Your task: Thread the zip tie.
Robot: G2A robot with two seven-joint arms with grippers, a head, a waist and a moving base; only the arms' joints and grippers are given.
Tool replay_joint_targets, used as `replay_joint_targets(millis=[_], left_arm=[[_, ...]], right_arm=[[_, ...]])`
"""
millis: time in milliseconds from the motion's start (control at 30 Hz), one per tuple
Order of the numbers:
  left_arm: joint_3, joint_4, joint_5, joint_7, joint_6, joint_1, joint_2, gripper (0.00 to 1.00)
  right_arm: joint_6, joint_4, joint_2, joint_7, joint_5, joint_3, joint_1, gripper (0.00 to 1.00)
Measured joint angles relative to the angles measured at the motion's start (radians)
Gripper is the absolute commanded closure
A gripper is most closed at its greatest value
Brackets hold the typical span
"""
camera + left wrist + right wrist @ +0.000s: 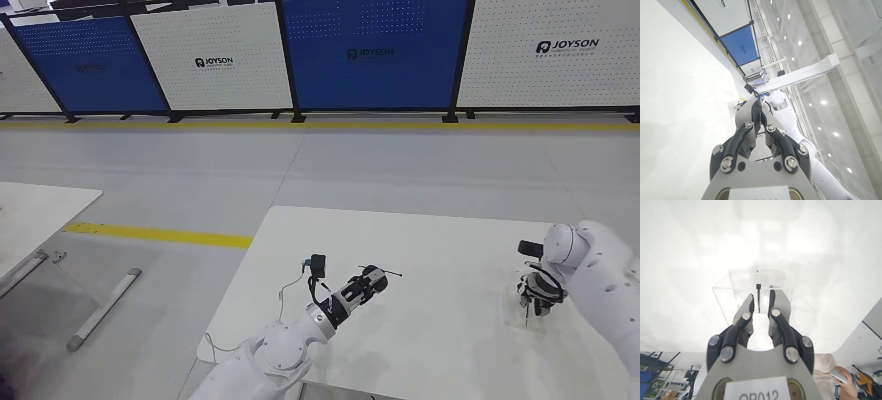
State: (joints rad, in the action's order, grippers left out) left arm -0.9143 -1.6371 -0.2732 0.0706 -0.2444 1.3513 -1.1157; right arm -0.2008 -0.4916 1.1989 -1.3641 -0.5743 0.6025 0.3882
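Note:
My left gripper [374, 279] hovers over the near middle of the white table [440, 250], shut on a thin black zip tie [390, 270] whose end sticks out past the fingertips. In the left wrist view the pads [755, 113] are pressed together on the dark strip [760, 116]. My right gripper [540, 296] points down at the table's right side, open. Its fingers [751, 303] straddle a second black zip tie [758, 298], head end away from the wrist, at a small clear box [723, 289]. They do not touch the tie.
The clear box stands near the table's right edge [560, 225]. Bare tabletop lies between the two arms. A second white table [40, 215] stands far left across the floor. Blue and white partition panels [370, 50] line the back.

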Motion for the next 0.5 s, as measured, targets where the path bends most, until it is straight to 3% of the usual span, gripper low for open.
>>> replay_joint_targets(millis=[500], left_arm=[[0.0,0.0,0.0,0.0,0.0,0.0,0.0,1.0]], right_arm=[[0.048,0.073,0.032,0.031,-0.016,-0.001,-0.016,1.0]])
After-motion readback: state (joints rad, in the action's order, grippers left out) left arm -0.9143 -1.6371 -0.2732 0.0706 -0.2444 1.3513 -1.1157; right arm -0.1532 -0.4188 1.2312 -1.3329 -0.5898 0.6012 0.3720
